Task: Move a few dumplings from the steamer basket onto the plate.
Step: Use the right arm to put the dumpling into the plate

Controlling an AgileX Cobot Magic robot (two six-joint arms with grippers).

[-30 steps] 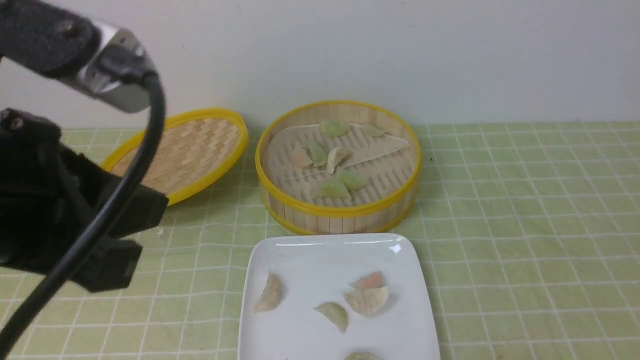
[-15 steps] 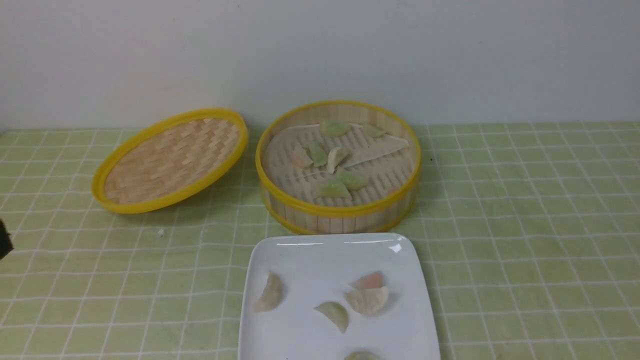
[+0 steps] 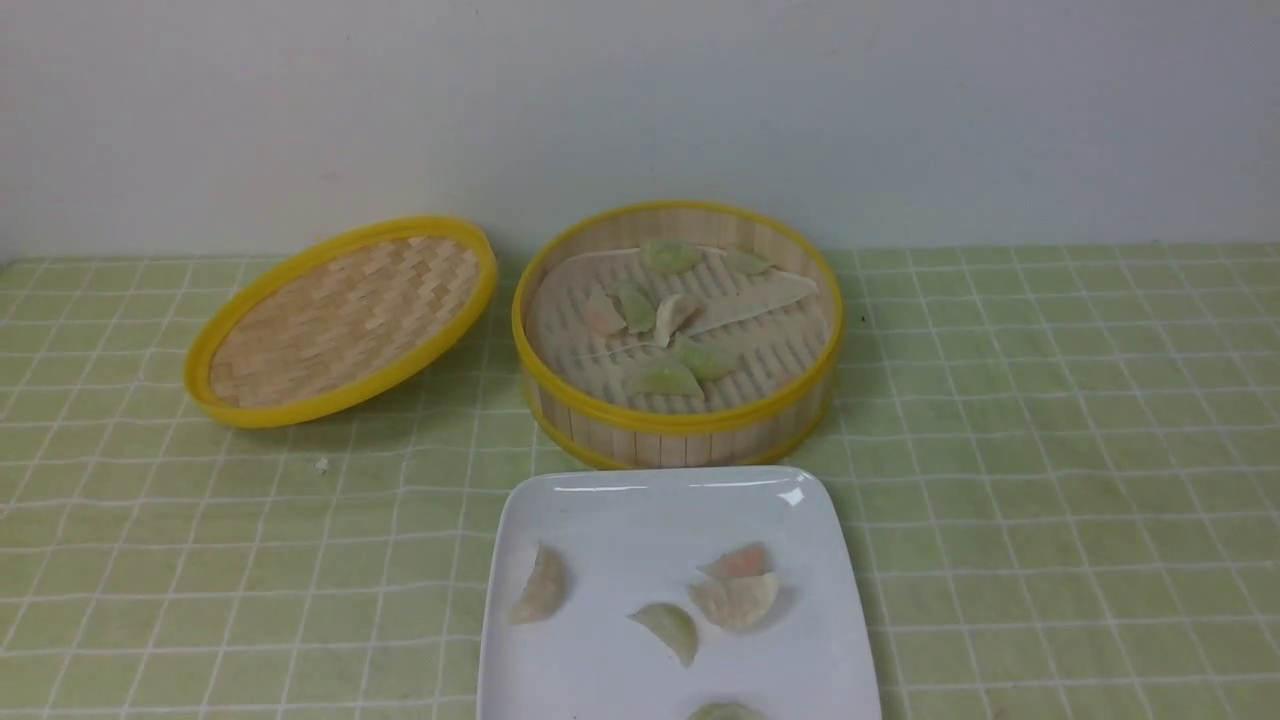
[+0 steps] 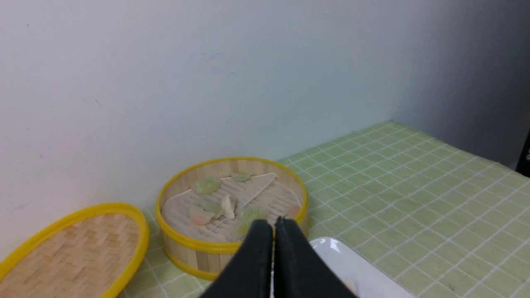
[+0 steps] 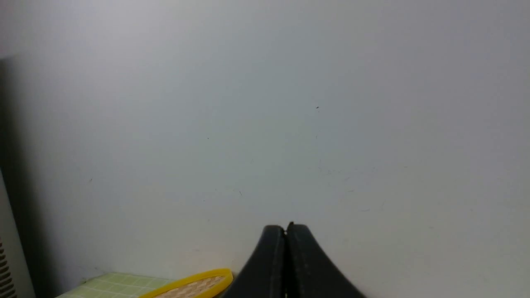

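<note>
- Steamer basket [image 3: 680,425]: rear centre of tabletop [image 3: 1050,450], uncovered, several dumplings [image 3: 660,378] inside.
- Plate [image 3: 610,520]: just in front of basket, holding five dumplings, one cut off by the frame edge.
- Lid [image 3: 340,320]: left of basket.
- Left gripper [image 4: 273,225]: jaws closed, empty.
- Right gripper [image 5: 285,229]: jaws closed, empty.

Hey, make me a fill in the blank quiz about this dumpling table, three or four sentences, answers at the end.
In the front view, the woven lid lies to the ____ of the steamer basket.
The white plate has a ____ outline with rounded corners.
Between its closed fingers, the left gripper holds ____.
The checked tablecloth is pale ____.
Answers: left; square; nothing; green.
</note>
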